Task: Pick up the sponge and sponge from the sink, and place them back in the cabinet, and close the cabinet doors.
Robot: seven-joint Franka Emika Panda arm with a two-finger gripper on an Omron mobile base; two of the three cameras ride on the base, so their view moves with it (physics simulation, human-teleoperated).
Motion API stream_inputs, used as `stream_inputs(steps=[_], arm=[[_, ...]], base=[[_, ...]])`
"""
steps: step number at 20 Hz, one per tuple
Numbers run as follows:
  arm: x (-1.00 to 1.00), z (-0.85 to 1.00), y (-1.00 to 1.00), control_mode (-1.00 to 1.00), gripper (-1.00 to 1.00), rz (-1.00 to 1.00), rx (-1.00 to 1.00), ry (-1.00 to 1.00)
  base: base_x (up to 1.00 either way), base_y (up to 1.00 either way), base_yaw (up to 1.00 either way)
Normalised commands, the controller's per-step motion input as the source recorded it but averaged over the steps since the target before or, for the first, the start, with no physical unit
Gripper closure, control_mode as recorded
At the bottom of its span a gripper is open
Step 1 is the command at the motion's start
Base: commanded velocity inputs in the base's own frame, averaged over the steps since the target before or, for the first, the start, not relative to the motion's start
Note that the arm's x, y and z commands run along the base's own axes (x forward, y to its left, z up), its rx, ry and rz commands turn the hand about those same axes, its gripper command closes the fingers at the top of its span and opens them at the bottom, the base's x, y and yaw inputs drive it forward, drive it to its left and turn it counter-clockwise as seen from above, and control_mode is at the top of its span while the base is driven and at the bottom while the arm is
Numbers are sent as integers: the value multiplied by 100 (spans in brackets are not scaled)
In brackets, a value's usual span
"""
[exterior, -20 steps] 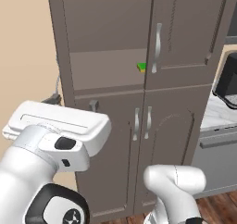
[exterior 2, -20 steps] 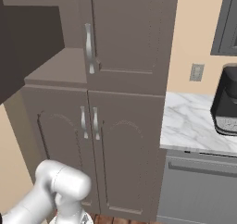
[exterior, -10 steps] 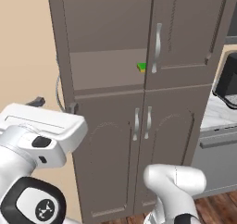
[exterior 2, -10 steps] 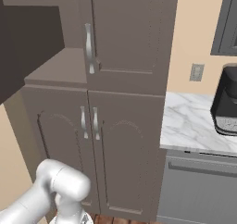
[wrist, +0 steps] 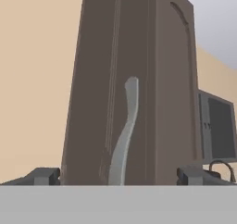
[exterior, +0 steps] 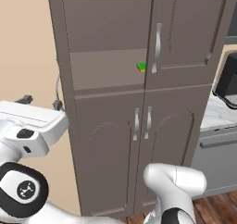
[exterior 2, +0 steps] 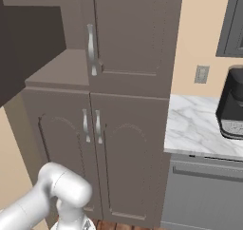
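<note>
The cabinet (exterior: 111, 140) stands ahead with its upper left door (exterior 2: 28, 43) swung open and its upper right door (exterior: 190, 28) shut. One green and yellow sponge (exterior: 141, 66) lies on the inner shelf (exterior: 106, 72), partly behind the shut door's edge. My gripper (exterior: 40, 102) is at the left, beside the open door's thin edge, just below its silver handle (exterior: 58, 86). In the hand view the gripper (wrist: 119, 177) is open and empty, with a grey-brown door face and its curved handle (wrist: 126, 135) straight ahead between the fingertips (wrist: 44, 176). The sink is out of view.
Two lower doors with arched panels (exterior 2: 118, 167) are shut. To the right, a marble counter (exterior 2: 199, 129) carries a black coffee machine (exterior 2: 232, 105). A wall outlet (exterior 2: 201, 73) and a dark wall cupboard (exterior 2: 232, 24) are above it. A beige wall lies to the left.
The hand has slid left in the left base view, away from the cabinet front and toward the open door's outer side. The sponge and doors have not moved.
</note>
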Motion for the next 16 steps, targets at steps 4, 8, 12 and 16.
stream_inputs(steps=[4,8,12,16], arm=[[43,-10,33,-100,-100,0,0,0],[40,-6,29,-100,-100,0,0,0],[31,-1,17,-100,-100,0,0,0],[34,-1,12,-100,-100,0,0,0]], base=[[0,0,0],[0,0,0],[0,0,0],[0,0,0]])
